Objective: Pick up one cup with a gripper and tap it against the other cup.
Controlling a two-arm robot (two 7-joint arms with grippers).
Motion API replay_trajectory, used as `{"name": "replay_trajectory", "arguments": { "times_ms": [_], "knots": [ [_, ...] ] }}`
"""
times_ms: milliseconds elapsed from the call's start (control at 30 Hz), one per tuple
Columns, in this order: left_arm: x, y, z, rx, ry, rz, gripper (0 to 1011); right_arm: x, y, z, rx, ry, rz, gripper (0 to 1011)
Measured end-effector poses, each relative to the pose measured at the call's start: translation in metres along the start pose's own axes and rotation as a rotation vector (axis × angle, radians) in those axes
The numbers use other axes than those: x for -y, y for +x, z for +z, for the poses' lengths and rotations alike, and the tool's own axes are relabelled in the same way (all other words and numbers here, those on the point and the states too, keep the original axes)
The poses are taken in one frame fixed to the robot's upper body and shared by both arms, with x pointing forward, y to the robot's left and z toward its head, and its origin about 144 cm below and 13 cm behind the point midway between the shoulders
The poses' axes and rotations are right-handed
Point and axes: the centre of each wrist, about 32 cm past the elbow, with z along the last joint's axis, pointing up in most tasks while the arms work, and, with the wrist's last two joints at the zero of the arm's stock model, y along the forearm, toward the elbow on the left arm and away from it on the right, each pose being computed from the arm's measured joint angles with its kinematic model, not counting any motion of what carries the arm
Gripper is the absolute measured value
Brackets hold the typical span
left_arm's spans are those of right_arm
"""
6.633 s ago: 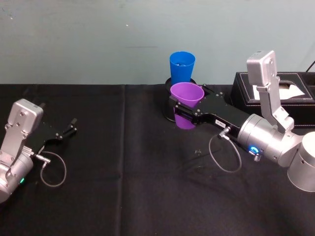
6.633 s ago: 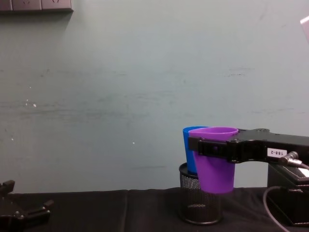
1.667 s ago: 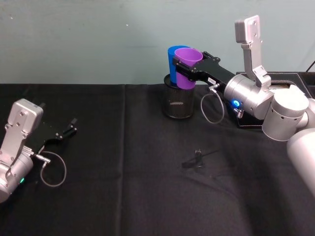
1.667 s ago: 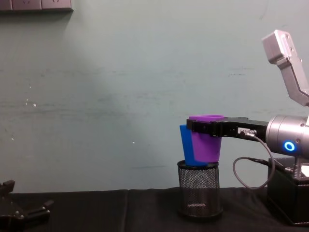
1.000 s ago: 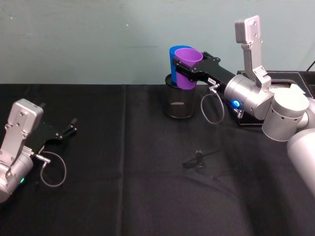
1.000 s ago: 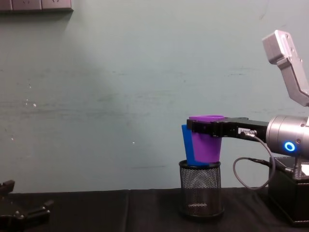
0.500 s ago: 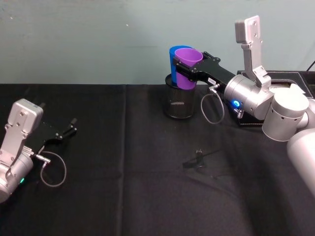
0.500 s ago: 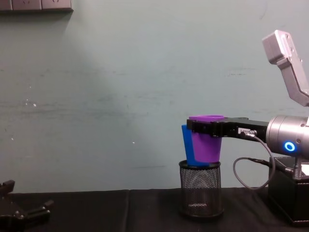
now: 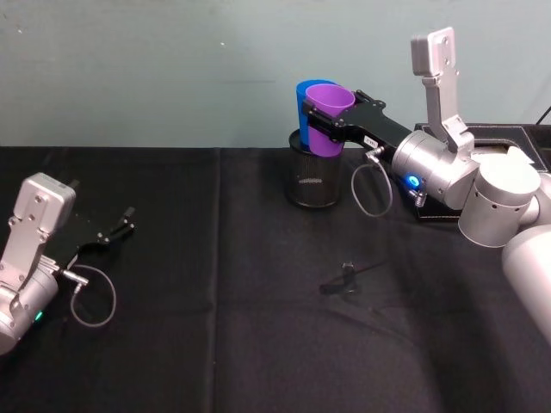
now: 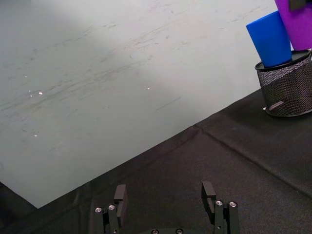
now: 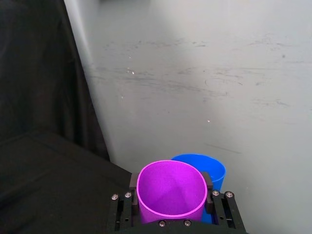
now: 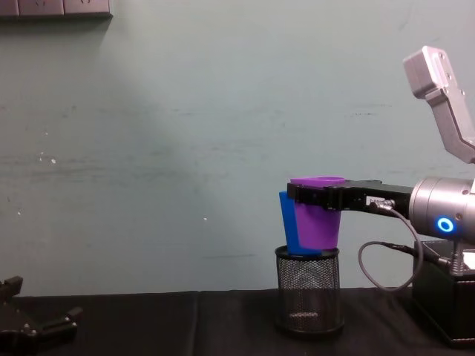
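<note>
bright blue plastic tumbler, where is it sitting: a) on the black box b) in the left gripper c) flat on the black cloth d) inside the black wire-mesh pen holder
D: the bright blue plastic tumbler leans in the black wire-mesh pen holder, beside the purple plastic tumbler held by the right gripper; the left gripper is open, low over the black cloth.

Clearance: crowded at back centre, open at front and left.
The mesh pen holder (image 9: 312,181) stands close to the wall (image 9: 172,69) with the blue cup (image 9: 301,107) upright in it. The purple cup (image 9: 330,101), clamped in the right gripper (image 9: 334,123), hangs just beside the blue one over the holder's rim and blocks that side. A black box (image 12: 438,304) closes the right. The cloth (image 9: 215,327) lies bare leftward to the left gripper (image 9: 127,221), parked with its fingers apart. A small black object (image 9: 349,277) lies mid-table.
</note>
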Motion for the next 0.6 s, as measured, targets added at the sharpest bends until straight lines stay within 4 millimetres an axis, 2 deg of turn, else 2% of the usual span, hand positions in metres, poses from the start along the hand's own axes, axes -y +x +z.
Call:
{"name": "replay_trajectory", "arguments": {
  "times_ms": [600],
  "knots": [
    [0.0, 0.0, 0.0, 0.0, 0.0, 0.0, 1000, 0.0, 0.0, 0.0, 0.0, 0.0, -0.001, 730]
  ]
}}
